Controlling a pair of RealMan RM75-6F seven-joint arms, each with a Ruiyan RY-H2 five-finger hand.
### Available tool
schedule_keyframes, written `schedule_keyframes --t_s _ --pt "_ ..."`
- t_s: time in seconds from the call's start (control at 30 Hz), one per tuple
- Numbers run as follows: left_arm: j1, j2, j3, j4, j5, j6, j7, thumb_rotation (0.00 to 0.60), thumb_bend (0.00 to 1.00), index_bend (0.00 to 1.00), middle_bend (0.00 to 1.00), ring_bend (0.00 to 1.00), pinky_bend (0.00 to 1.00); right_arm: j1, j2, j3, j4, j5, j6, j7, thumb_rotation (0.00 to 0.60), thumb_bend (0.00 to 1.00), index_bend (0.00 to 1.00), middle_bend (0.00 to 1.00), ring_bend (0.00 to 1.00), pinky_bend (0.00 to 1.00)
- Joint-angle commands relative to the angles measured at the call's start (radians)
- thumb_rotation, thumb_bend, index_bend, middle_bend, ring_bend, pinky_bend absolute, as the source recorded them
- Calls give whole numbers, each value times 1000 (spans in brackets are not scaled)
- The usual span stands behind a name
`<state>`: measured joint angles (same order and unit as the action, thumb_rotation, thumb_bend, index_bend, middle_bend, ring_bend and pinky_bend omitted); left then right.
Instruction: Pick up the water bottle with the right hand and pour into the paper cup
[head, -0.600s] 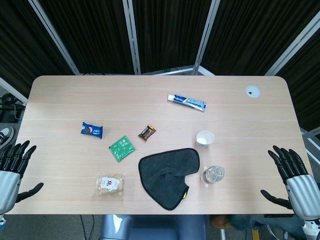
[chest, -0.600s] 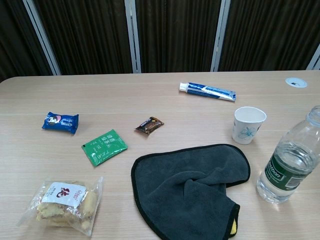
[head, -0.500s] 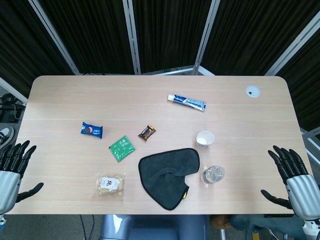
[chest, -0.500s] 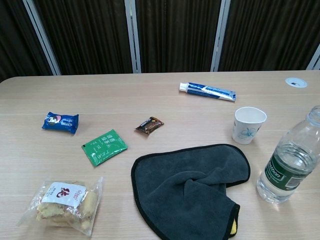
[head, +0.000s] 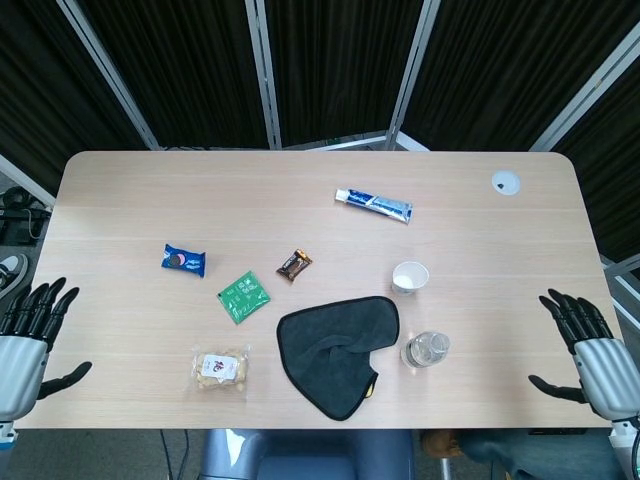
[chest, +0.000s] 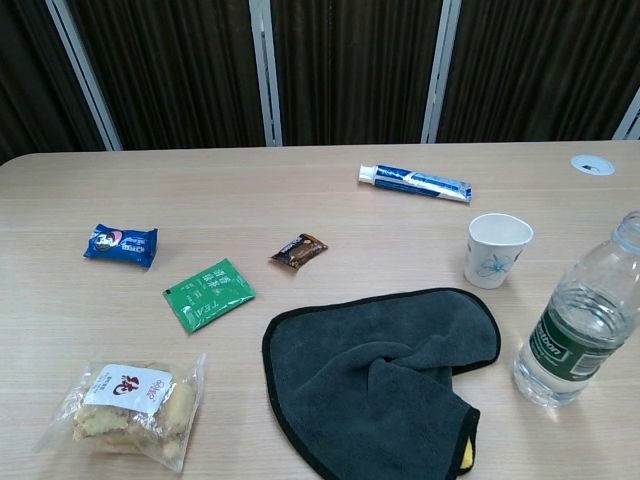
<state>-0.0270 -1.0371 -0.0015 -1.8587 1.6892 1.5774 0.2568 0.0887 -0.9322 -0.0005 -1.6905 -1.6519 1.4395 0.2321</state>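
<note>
The worktop is a pale wood slab with rounded corners, with dark curtains behind its far edge. Near the middle of the near edge lies a dark grey cloth, rumpled, with a black border and a bit of yellow at its near corner.

The right hand hangs just off the near right corner, released, fingers spread and grasping nothing; only the head view shows it. The left hand sits off the near left corner in the same state, fingers apart and empty.

The water bottle stands upright just right of the cloth, close to the near edge, well apart from the right hand. It is clear plastic with a dark green label and water in its lower part; from above its top looks open, though I cannot tell for sure. The paper cup stands upright just beyond the bottle, toward the far edge, white with a faint blue pattern, apart from the bottle.

A blue and white toothpaste tube lies farther back. A clear bag of biscuits lies left of the cloth by the near edge. Beyond it lie a green sachet, a blue snack packet and a small brown wrapped sweet. A round grommet sits near the far right corner.
</note>
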Motion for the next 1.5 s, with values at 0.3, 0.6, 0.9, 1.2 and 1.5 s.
schedule_keyframes --t_s 0.3,0.6,0.9,1.2,1.5 --pt "-9 -23 -7 -18 -17 -18 56 600 0 0 0 0 0 206 -194 -124 521 -179 -229 705 600 0 0 0 0 0" --pt "-24 -47 -12 -15 -50 -56 99 600 0 0 0 0 0 278 -336 -154 650 -226 -243 841 600 0 0 26 0 0" --pt "-30 -52 -21 -14 -81 -67 109 600 0 0 0 0 0 333 -406 -158 673 -216 -264 879 600 0 0 55 0 0" --pt "-38 -53 -26 -11 -101 -78 110 600 0 0 0 0 0 384 -458 -159 644 -201 -304 856 600 0 30 95 0 0" --pt "-44 -57 -26 -9 -111 -87 117 600 0 0 0 0 0 414 -510 -154 629 -177 -328 808 600 0 39 108 0 0"
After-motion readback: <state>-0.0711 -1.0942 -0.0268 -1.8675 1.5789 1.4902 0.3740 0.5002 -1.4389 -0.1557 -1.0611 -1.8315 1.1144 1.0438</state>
